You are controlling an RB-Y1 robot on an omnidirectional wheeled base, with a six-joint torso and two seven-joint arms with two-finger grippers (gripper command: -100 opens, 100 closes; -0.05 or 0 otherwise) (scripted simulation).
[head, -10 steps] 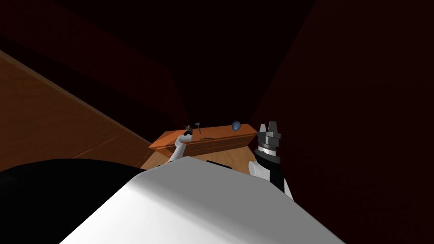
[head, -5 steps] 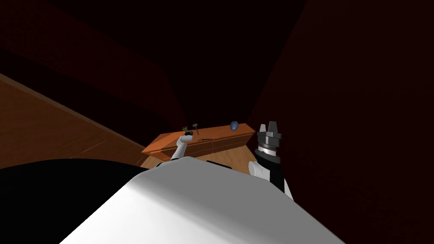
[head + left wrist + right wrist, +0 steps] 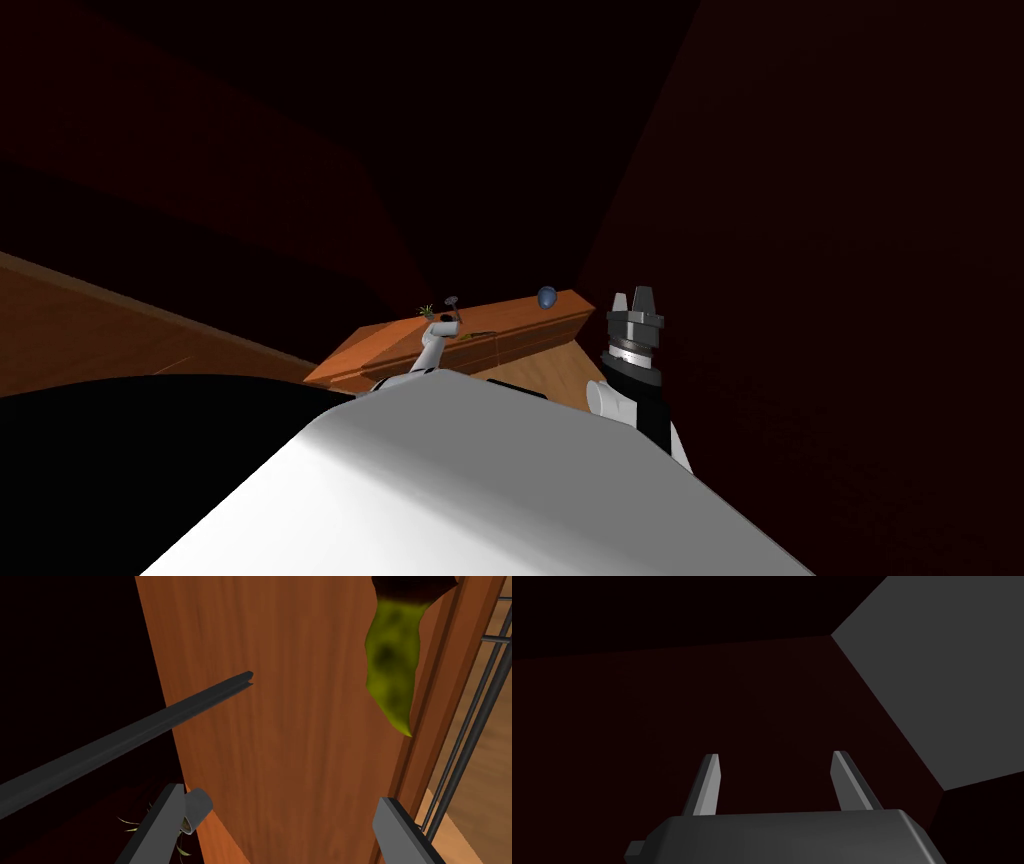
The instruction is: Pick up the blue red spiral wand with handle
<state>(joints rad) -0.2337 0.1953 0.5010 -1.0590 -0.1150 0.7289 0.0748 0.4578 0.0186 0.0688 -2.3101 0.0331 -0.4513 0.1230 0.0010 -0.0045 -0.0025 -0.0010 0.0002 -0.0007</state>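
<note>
Twice found fingers spread: left end effector (image 3: 277, 793) over the orange surface (image 3: 300, 726), dark grey wand (image 3: 150, 721) slanting just ahead beside the plant (image 3: 428, 309); right end effector (image 3: 775, 754) raised, well apart, rightward.

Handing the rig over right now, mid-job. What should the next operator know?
Left hand: open, empty, over the orange-brown wooden cabinet top.
Right hand: open, empty, raised on my right.
The thin dark grey rod-like wand slants ahead of the left hand, not yet gripped; a yellow-green lumpy object lies on the top nearby.
Done: left hand at the cabinet. Left: centre on the wand, close, lift.
</note>
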